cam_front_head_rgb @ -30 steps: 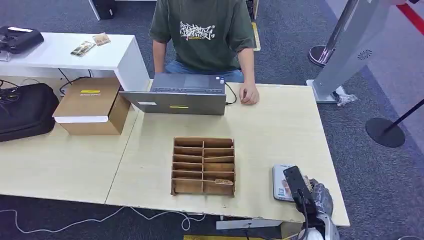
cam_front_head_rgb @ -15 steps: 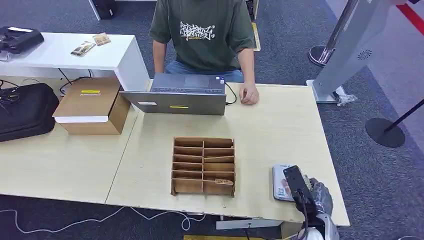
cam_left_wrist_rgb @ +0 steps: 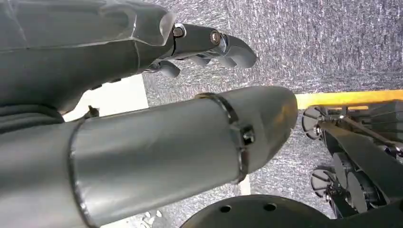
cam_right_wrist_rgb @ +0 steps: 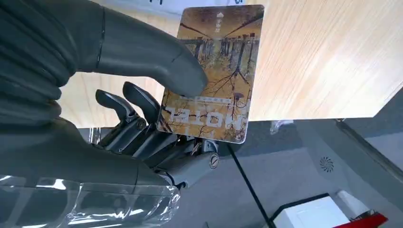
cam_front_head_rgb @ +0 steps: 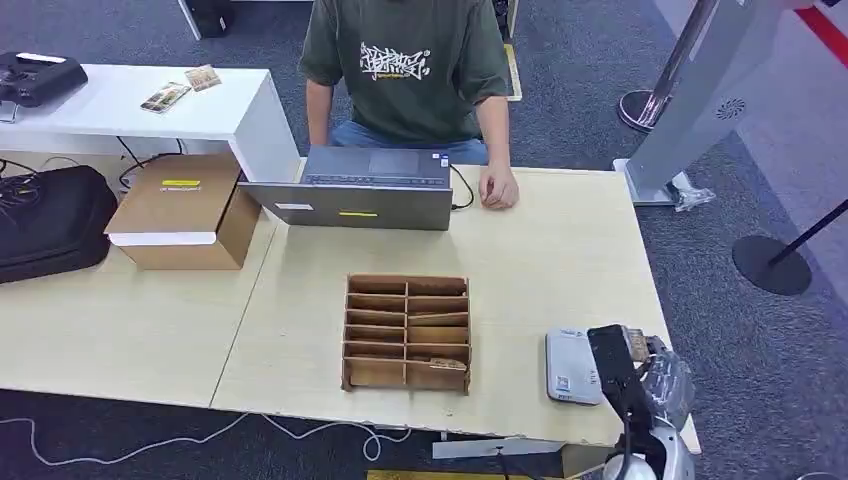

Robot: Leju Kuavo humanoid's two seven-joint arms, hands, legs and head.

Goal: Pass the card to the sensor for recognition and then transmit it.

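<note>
My right hand (cam_front_head_rgb: 650, 380) hovers at the table's near right corner, just right of the white card sensor (cam_front_head_rgb: 572, 366). It pinches a brown hotel card (cam_right_wrist_rgb: 214, 71) between thumb and fingers; the card (cam_front_head_rgb: 636, 345) pokes out above the hand in the head view. A wooden card rack (cam_front_head_rgb: 407, 332) stands mid-table with one card (cam_front_head_rgb: 448, 364) lying in its near right slot. My left hand (cam_left_wrist_rgb: 190, 47) hangs over grey carpet, fingers stretched out and holding nothing. A person (cam_front_head_rgb: 405, 70) sits behind the table, one hand (cam_front_head_rgb: 498, 188) resting on it.
A grey laptop (cam_front_head_rgb: 355, 190) sits at the far edge before the person. A cardboard box (cam_front_head_rgb: 182, 212) and a black bag (cam_front_head_rgb: 50, 225) lie at the left. A white side table (cam_front_head_rgb: 150, 105) stands behind them. A grey kiosk (cam_front_head_rgb: 700, 90) and stanchion base (cam_front_head_rgb: 770, 265) stand at the right.
My right hand has drawn the card off the sensor toward the right, so the sensor's top now lies uncovered.
</note>
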